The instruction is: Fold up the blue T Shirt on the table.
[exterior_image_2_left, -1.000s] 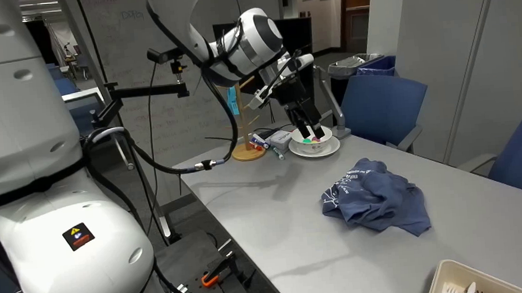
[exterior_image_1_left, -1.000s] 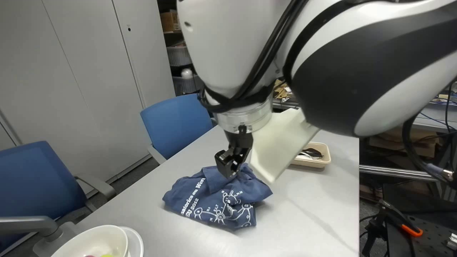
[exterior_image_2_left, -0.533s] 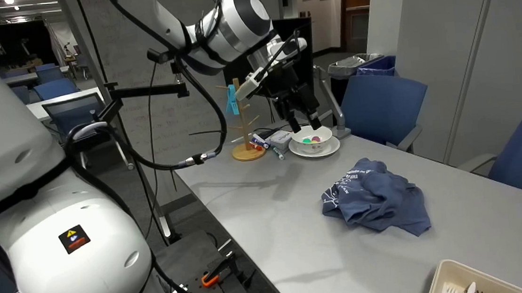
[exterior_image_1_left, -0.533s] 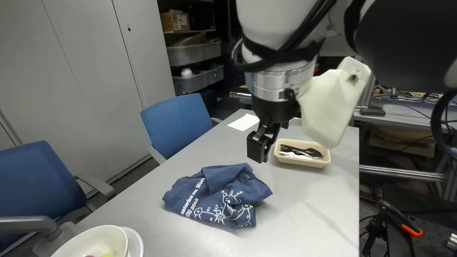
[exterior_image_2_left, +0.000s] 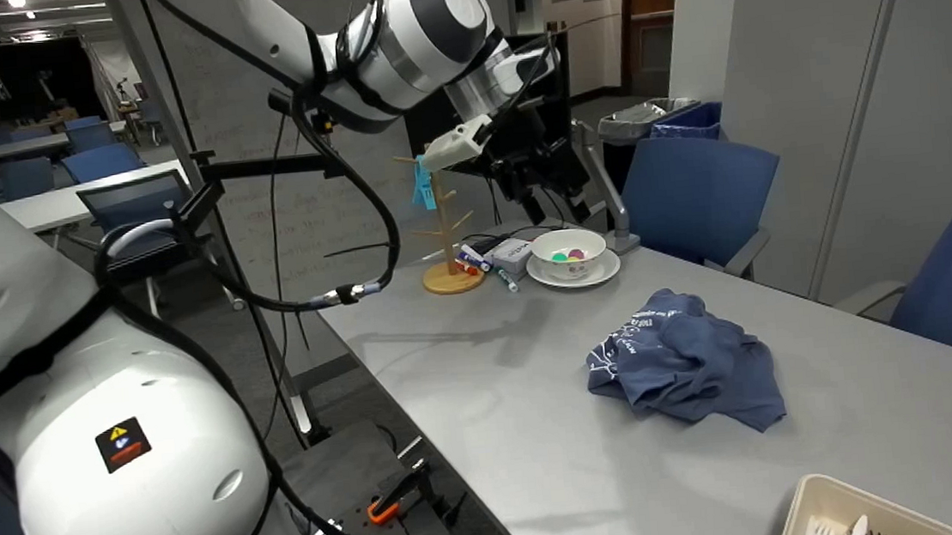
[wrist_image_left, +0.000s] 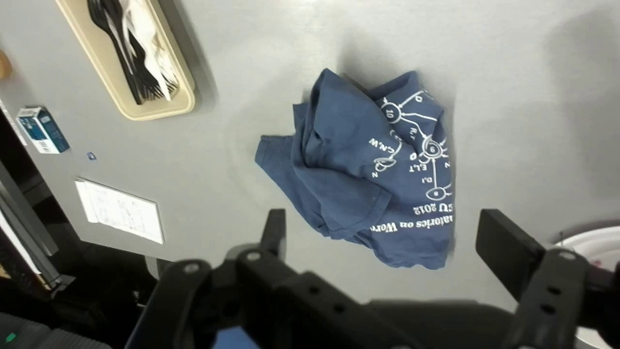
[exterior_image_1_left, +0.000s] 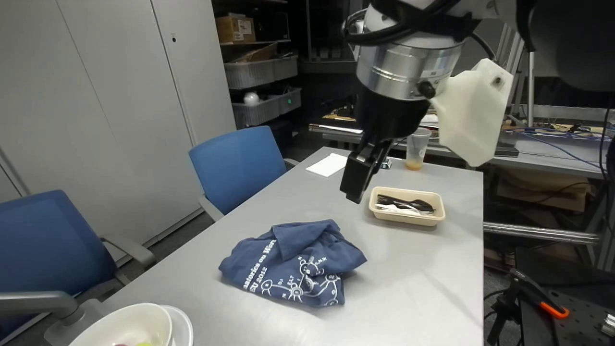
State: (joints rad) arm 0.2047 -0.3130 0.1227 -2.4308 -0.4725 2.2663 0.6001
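The blue T-shirt [exterior_image_1_left: 293,264] lies crumpled in a bunched heap on the light grey table [exterior_image_1_left: 399,302], white lettering and line drawings partly showing. It also shows in an exterior view [exterior_image_2_left: 687,370] and in the wrist view [wrist_image_left: 348,160], where a sleeve lies folded over the top. My gripper [exterior_image_1_left: 354,190] is raised well above the table, apart from the shirt. In the wrist view the gripper [wrist_image_left: 381,223] has its fingers wide apart with nothing held between them. In an exterior view the gripper [exterior_image_2_left: 558,210] appears above the bowl's far rim.
A beige tray of plastic cutlery [exterior_image_1_left: 407,221] stands beside the shirt. A white bowl [exterior_image_2_left: 571,269] with small coloured items sits on a plate [exterior_image_2_left: 605,269]. A wooden stand [exterior_image_2_left: 453,280], markers, a notepad [exterior_image_1_left: 328,165] and a plastic cup [exterior_image_1_left: 417,151] are on the table. Blue chairs [exterior_image_2_left: 689,188] line one side.
My gripper has risen and drawn back away from the shirt. The shirt has not moved, and the gripper stays open.
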